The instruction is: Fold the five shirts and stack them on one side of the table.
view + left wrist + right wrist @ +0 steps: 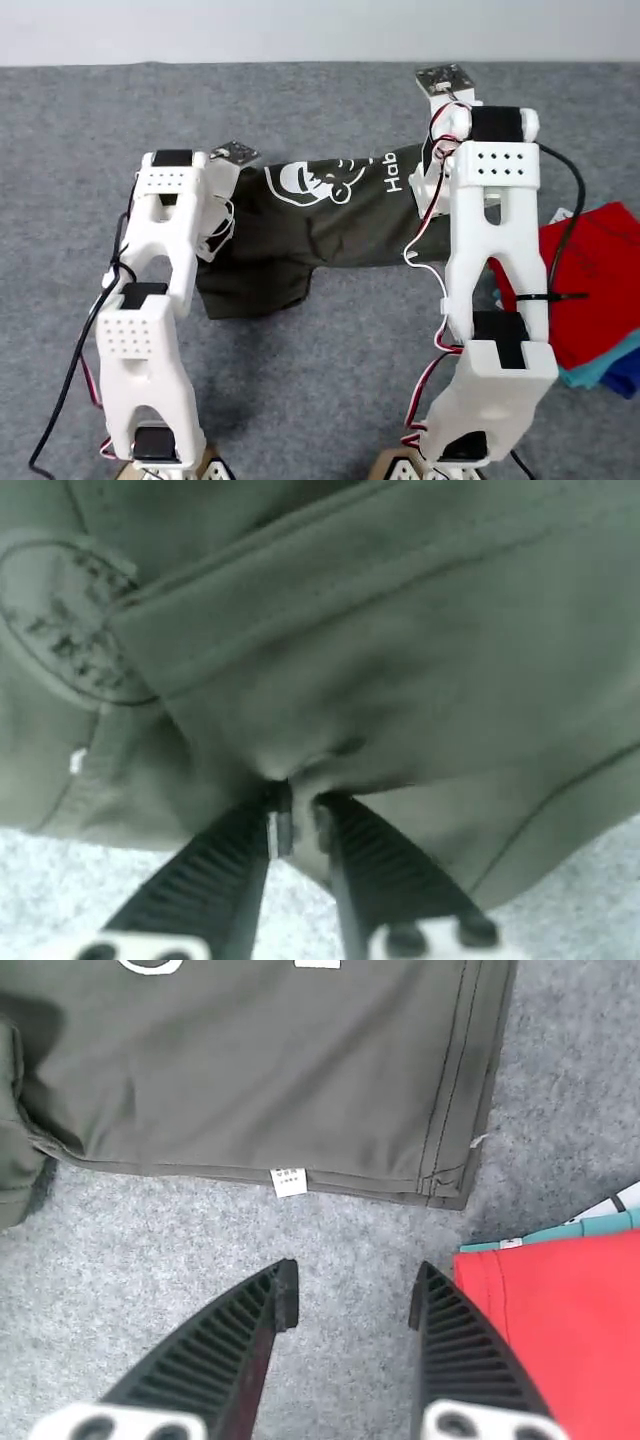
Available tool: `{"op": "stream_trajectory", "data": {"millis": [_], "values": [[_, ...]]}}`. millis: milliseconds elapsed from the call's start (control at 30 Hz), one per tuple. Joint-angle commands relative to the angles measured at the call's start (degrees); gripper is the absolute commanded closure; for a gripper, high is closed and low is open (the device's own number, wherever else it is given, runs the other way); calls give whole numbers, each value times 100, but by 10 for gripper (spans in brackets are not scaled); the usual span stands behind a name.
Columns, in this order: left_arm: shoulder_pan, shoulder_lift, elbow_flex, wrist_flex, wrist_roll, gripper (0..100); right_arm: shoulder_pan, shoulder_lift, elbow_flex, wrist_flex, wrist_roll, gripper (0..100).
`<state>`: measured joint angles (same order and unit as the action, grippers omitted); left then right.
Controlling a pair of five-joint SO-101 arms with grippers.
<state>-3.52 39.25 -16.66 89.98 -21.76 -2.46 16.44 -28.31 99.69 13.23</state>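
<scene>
The olive shirt point(400, 660) is pinched by the left gripper point(295, 805), while the right gripper point(350, 1295) is held spread above the table point(340, 1235)

**Soft, even light**

Your high view is bright and diffuse; the arms point(165, 260) throw only faint shadows on the grey table point(330, 380). Your left wrist view runs dim, the olive shirt point(400, 630) shaded up close against the camera.

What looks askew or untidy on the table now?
The olive shirt lies crooked, bunched where the left pincer pinches it. Beside it, a teal shirt and a blue shirt stick out unevenly under the red shirt.
</scene>
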Motion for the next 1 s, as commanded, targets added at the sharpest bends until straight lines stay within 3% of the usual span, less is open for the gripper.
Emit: {"op": "stream_trajectory", "data": {"millis": [0,433,700,967], "values": [[-26,0,-13,-53,-53,994,66,-382,-308,84,-26,805],[-44,-1108,-84,-229,-273,994,31,-382,-308,84,-44,805],[-352,-273,-831,-360,-273,992,31,-382,-308,84,-53,805],[-360,651,-2396,686,-290,976,-365,-365,-290,84,-62,805]]}}
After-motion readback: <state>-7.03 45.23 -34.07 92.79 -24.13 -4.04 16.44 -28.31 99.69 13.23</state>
